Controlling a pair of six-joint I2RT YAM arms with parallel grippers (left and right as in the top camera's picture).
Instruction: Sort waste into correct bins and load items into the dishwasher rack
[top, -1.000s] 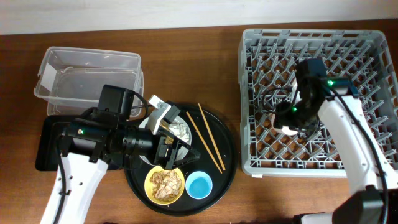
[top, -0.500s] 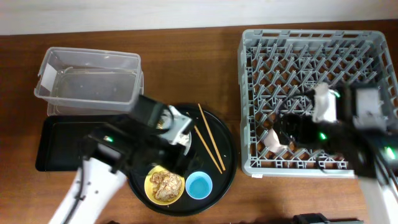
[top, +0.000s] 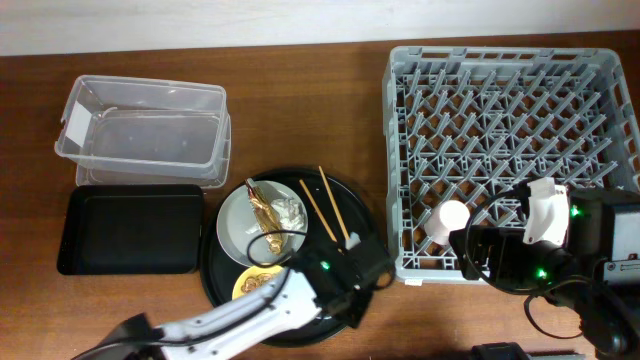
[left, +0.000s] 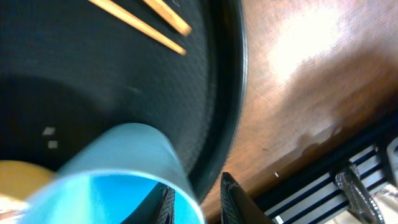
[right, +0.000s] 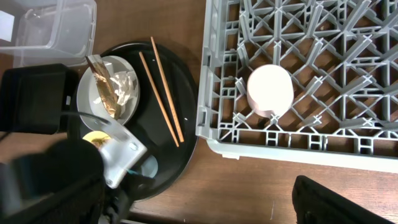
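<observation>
The blue cup (left: 118, 162) fills the lower left wrist view, and my left arm hides it from overhead. My left gripper (left: 196, 186) straddles its wall: one finger is inside, the other finger (left: 233, 199) outside, with a sliver of tray between that finger and the wall. The pink cup (top: 450, 218) stands upside down and free in the grey dishwasher rack (top: 500, 110). My right gripper (top: 480, 262) hangs open and empty by the rack's front edge. The plate (top: 235, 225) holds the golden wrapper (top: 265, 215) and white paper (top: 290, 210). Chopsticks (top: 330, 215) lie beside it. The yellow bowl (top: 245, 285) is half hidden.
The clear tub (top: 140, 135) stands at the back left, with the shallow black tray (top: 130, 230) just in front of it. The plate, bowl, chopsticks and cup all sit on a big round black tray (top: 365, 235) whose rim lies close to the rack's left wall.
My left arm has swung round to reach in from the front edge, and its jaws have narrowed around the blue cup. My right gripper has released the pink cup and drawn back toward the front.
</observation>
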